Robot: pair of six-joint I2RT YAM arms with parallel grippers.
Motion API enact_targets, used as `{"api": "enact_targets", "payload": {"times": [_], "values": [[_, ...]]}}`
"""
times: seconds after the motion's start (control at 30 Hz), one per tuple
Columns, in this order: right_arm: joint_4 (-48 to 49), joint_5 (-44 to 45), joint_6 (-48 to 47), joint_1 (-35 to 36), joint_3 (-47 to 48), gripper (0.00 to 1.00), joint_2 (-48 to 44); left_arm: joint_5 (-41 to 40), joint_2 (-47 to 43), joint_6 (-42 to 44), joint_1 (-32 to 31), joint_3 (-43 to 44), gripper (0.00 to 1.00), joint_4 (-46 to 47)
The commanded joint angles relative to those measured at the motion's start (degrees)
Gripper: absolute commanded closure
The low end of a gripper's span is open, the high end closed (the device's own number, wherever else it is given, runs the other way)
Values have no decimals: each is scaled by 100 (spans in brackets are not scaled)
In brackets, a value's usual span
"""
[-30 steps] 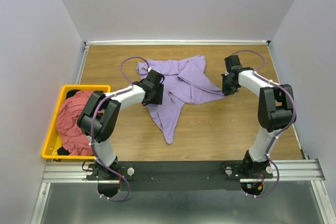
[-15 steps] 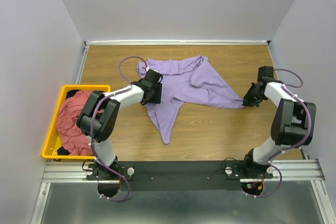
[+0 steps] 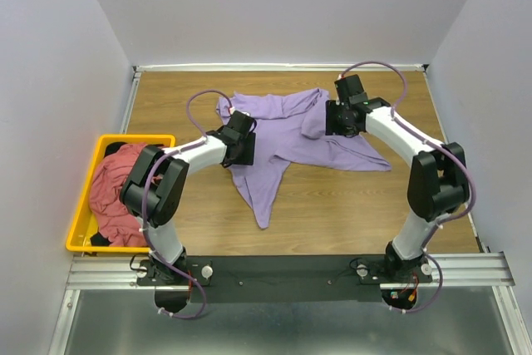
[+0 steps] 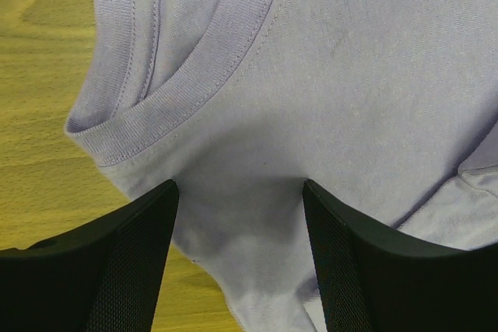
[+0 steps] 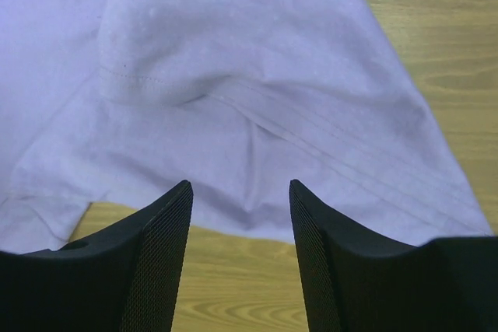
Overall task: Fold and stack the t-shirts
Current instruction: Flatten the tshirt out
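Just now the right gripper [image 3: 340, 120] pulled a corner of the purple shirt [image 3: 283, 135] out to the right, let go, and swung back over its upper edge. Its jaws stand apart, holding nothing. The left gripper [image 3: 240, 148] hangs by the collar [image 4: 183, 75], jaws wide too. So the shirt lies flatter on the table [image 3: 349, 205], mid-board, yet unfolded. A red shirt [image 3: 116, 189] waits in the bin [image 3: 76, 226].

Purple shirt [image 5: 233, 75] on a wooden table [image 5: 436, 36]
The right gripper [image 5: 241, 192] hangs over its stitched hem, fingers [image 5: 156, 270] apart, gripping nothing.
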Motion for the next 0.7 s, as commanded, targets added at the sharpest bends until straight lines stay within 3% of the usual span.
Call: {"api": "enact_targets", "payload": {"times": [0.0,0.33,0.47,0.63,0.67], "values": [[-170,479,-86,140,349,39,387,-126,-77,-22,59,-257,26,-378],[-12,1066,-69,1291,1736,35,1897,-91,55,31,58,-240,26,-333],[-21,1567,63,1450,2133,36,2400,-82,72,22,59,-222,26,-333],[-21,2699,291,1503,2265,46,2716,-117,116,57,59,-213,26,-298],[-21,2841,300,1503,2274,52,2760,-126,125,57,59,-204,27,-298]]}}
